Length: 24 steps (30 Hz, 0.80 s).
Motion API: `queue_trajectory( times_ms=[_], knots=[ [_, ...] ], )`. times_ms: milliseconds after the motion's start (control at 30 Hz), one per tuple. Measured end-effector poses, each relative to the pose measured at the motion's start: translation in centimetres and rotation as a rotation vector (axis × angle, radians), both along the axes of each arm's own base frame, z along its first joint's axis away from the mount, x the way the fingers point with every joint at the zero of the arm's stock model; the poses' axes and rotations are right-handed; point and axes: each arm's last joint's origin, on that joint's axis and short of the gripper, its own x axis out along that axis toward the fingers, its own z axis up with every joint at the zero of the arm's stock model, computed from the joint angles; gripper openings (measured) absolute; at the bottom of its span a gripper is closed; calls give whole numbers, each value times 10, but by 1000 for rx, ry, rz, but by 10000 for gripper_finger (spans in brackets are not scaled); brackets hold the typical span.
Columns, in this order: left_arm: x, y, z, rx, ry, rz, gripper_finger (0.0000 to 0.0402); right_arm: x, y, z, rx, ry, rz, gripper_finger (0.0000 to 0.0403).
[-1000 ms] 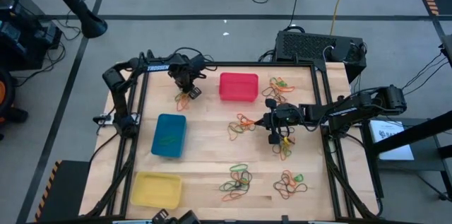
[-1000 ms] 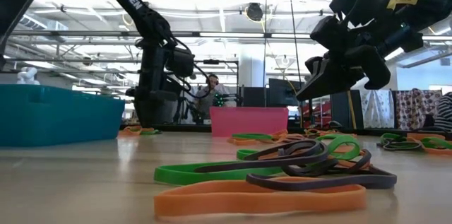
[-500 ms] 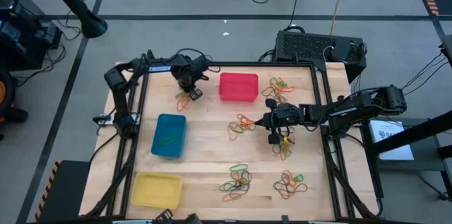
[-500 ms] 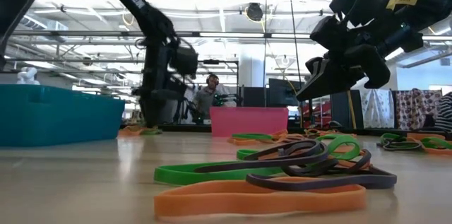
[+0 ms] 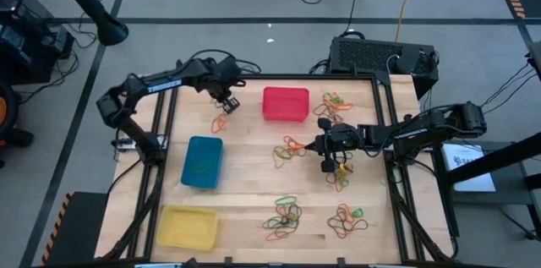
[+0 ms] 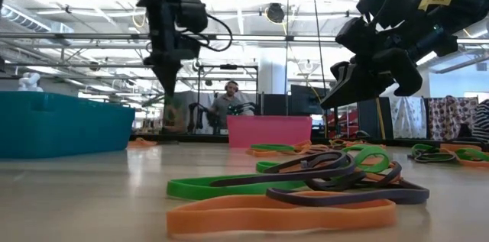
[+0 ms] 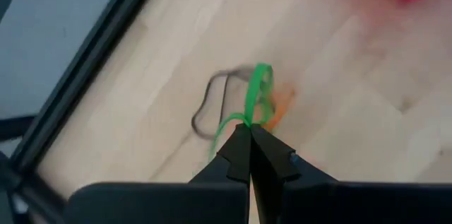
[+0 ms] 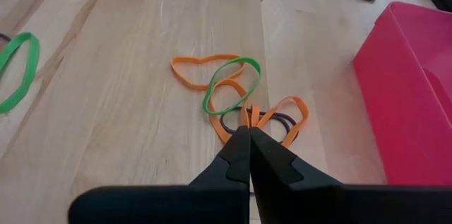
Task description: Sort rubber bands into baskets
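- The left hand has been closed within the last second and lifted off the tabletop; a green band is now pinched between its fingertips.
- From this it is judged that the green band is gripped and clear of the tabletop.
- The green band hangs from the tips above the small pile near the back left corner, between the red tub and the tabletop's left edge.
- Its long axis runs straight out from the fingertips, the loop drawn narrow, free end pointing away from the hand.
- The right hand is closed on an orange band, near the middle cluster.
- The blue tub and yellow tub stand to the left front.
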Motion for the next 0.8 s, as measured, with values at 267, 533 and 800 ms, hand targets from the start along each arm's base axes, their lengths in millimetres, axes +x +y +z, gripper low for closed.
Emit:
queue_trajectory(
  times_ms=[267, 533, 800],
  knots=[
    [-7, -5, -10, -69, 104, -8, 2, 0, 0, 0, 0, -3, 0, 0],
    [2, -2, -10, -16, 45, -60, 7, 0, 0, 1, 5, -8, -4, 0],
    [9, -6, -9, 30, 35, -114, 74, 0, 0, 1, 12, -9, -8, 0]
  ],
)
